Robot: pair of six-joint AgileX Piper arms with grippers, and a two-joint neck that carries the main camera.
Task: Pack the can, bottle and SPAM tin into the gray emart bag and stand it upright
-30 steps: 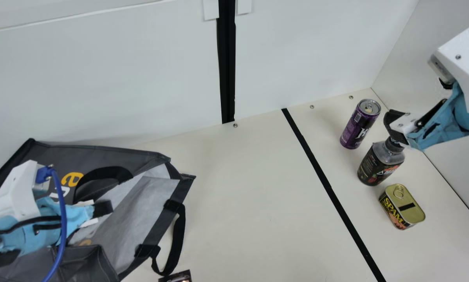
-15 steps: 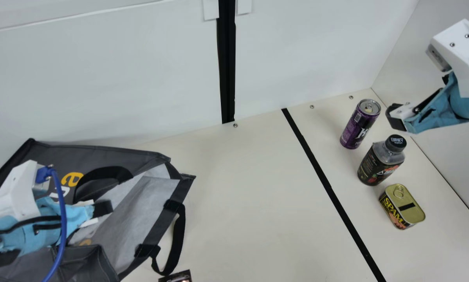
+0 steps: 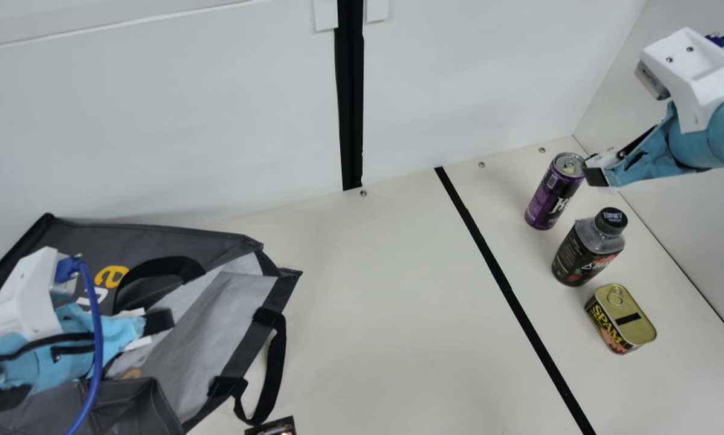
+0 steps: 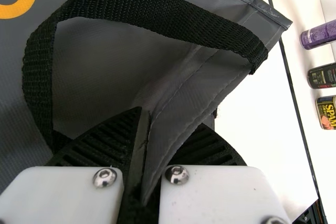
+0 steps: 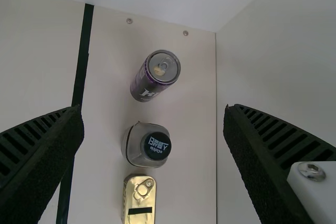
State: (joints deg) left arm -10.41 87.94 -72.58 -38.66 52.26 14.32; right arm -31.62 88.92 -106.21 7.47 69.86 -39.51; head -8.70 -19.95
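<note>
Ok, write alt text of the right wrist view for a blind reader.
The right arm's jaws are wide open, gripping nothing; beyond them a purple drink can, a black-capped bottle and a ring-pull SPAM tin stand in a row on the cream table, bottle in the middle. A black stripe runs alongside.

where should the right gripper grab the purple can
Probably around the upper body of the can, coming down from above with one finger to its left and one to its right. It stands upright with a straight, round wall, and the bottle stands on its near side, so left and right look freer.
</note>
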